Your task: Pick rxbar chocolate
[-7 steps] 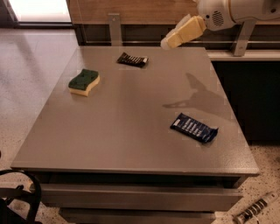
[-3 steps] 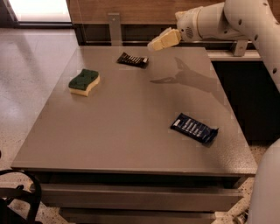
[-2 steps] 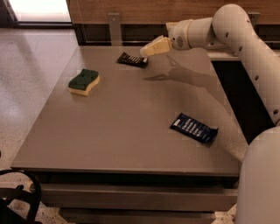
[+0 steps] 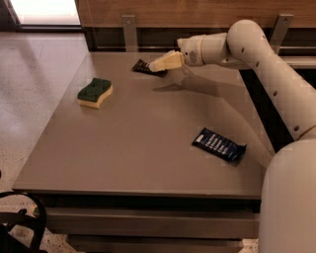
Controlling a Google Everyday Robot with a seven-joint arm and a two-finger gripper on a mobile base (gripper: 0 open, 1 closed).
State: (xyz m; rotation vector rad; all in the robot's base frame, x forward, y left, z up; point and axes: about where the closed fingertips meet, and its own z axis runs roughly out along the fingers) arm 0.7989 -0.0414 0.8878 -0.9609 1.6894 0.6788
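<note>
One pair of fingers (image 4: 168,61) at right end of rxbar chocolate (image 4: 140,66), far on table (image 4: 148,148); fully open.

The one camera sits high beside the robot's body (image 4: 291,202) and looks down across the whole worktop (image 4: 148,163) toward the far wall (image 4: 207,12). The tool (image 4: 153,67) shows near the far edge.

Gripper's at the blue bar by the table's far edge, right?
No: the camera view shows the gripper at the dark rxbar by the table's far edge; the blue bar lies nearer the front, away from it.
</note>
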